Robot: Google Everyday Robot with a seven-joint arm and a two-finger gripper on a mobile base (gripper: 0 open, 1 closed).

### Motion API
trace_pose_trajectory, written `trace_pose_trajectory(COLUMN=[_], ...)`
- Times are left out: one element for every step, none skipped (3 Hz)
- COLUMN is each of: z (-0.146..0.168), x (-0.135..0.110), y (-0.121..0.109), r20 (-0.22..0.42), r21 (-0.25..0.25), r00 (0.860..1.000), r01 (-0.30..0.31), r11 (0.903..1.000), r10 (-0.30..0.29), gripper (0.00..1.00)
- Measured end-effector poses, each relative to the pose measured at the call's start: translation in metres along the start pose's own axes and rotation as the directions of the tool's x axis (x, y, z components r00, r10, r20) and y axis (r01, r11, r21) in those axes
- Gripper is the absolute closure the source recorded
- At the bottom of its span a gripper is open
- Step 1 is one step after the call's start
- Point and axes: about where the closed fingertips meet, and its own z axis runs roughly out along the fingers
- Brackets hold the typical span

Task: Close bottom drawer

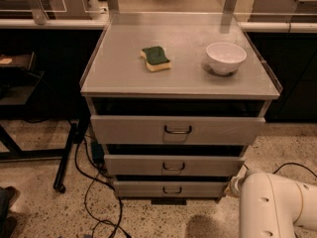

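Observation:
The bottom drawer (172,188) is the slimmest grey front of three in the metal cabinet, with a small dark wire handle (172,190). Its front stands a little behind the middle drawer (173,165), and a thin dark gap shows above it. My white arm (277,209) comes in from the bottom right. My gripper (234,186) is low down at the right end of the bottom drawer's front, mostly hidden behind the arm.
The top drawer (177,129) sticks out furthest. On the cabinet top (124,78) lie a green and yellow sponge (156,58) and a white bowl (226,57). Black cables (94,182) trail on the floor at left, beside a dark table leg (67,157).

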Motion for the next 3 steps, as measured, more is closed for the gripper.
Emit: trace_pose_trajectory(z=[-0.004, -0.025, -0.062], x=[0.005, 0.012, 0.02], y=[-0.001, -0.018, -0.055], r20=[-0.027, -0.071, -0.086], r21=[0.006, 0.079, 0.182], r00=[1.0, 0.997, 0.996], r01=[0.008, 0.018, 0.001], r11=[0.9999, 0.9967, 0.9832], r10=[-0.008, -0.012, 0.015], gripper=[1.0, 1.0, 1.0])
